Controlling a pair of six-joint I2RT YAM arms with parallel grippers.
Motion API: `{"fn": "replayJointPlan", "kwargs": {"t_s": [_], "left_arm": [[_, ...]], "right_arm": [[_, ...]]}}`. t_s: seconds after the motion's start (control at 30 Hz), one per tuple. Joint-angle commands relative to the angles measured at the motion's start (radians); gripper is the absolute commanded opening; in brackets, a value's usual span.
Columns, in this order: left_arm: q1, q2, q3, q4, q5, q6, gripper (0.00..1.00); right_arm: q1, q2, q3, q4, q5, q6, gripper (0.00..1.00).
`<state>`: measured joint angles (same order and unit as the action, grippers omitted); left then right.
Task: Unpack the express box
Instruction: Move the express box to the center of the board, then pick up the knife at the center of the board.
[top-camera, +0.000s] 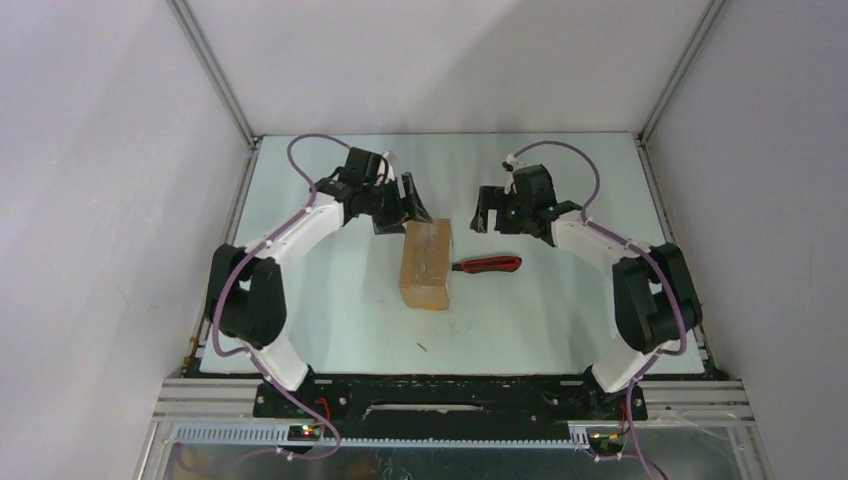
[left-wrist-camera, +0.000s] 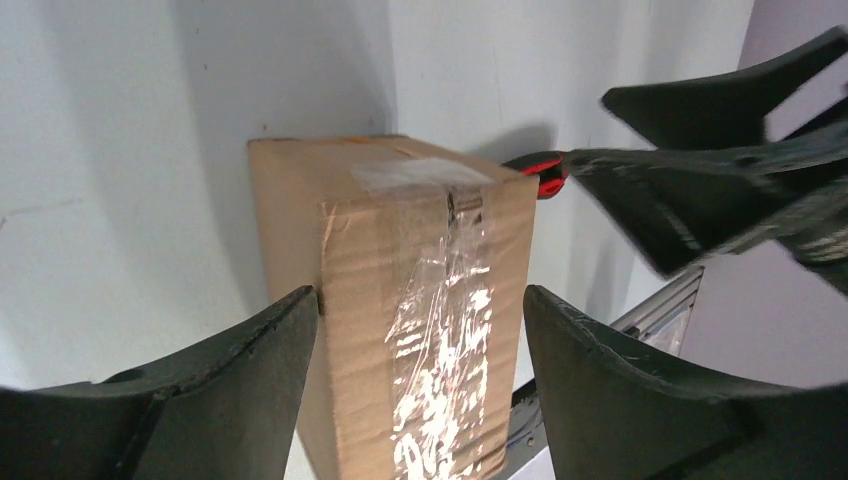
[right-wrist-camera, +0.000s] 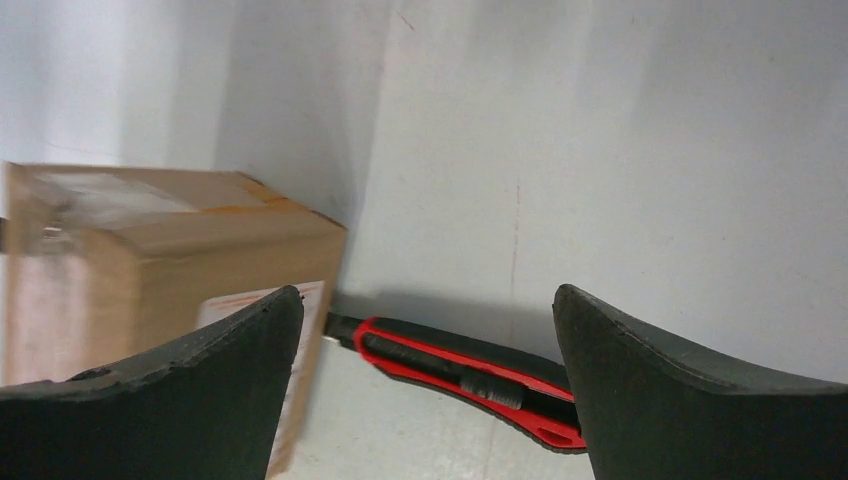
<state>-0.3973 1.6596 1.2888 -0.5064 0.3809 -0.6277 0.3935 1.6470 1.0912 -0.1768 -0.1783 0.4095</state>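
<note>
Top external: taped box (top-camera: 426, 265) lay central on desk (top-camera: 330, 300), knife (top-camera: 490, 264) beside it.
Left jaws: apart, straddling box end.
Right jaws: apart above knife.
Risk: uneven closing could skid box.

Both arms share one build, white moulded links set between bulky black joint housings: the left arm (top-camera: 300, 232) and the right arm (top-camera: 592, 238) look alike. A thin purple cable (top-camera: 320, 137) runs along the left one and arcs free near its wrist, and a matching cable (top-camera: 560, 145) does so on the right. The left gripper (top-camera: 402, 220) and right gripper (top-camera: 492, 222) are mostly black. Seen close, the left fingers (left-wrist-camera: 220, 390) are matte, broad wedges with curved inner faces and slightly rough edges (the right fingers (right-wrist-camera: 690, 390) are the same). A small green light (top-camera: 512, 212) glows on the right wrist. Both bases stand on a black mounting plate (top-camera: 450, 398), with tiny red and green lights (top-camera: 305, 430) just below it.
</note>
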Motion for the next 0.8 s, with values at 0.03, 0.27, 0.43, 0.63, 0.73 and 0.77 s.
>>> {"fn": "replayJointPlan", "kwargs": {"t_s": [0.03,0.27,0.43,0.63,0.73,0.77], "left_arm": [[0.01,0.057,0.126,-0.044,0.023,0.044,0.79],[0.012,0.068,0.158,-0.058,0.031,0.051,0.79],[0.012,0.029,0.126,-0.044,0.032,0.046,0.79],[0.007,-0.056,0.025,0.006,0.053,0.014,0.79],[0.001,-0.095,-0.022,0.02,0.058,0.006,0.79],[-0.001,-0.107,-0.034,0.025,0.059,0.002,0.79]], "right_arm": [[0.019,0.088,-0.027,0.045,-0.018,-0.082,0.97],[0.06,0.113,-0.128,0.091,-0.01,-0.048,0.96],[0.108,0.056,-0.238,0.091,0.023,-0.014,0.95],[0.167,-0.05,-0.375,0.081,0.089,0.039,0.95],[0.21,-0.088,-0.402,0.047,0.146,0.057,0.94],[0.229,-0.096,-0.406,0.037,0.167,0.061,0.94]]}}
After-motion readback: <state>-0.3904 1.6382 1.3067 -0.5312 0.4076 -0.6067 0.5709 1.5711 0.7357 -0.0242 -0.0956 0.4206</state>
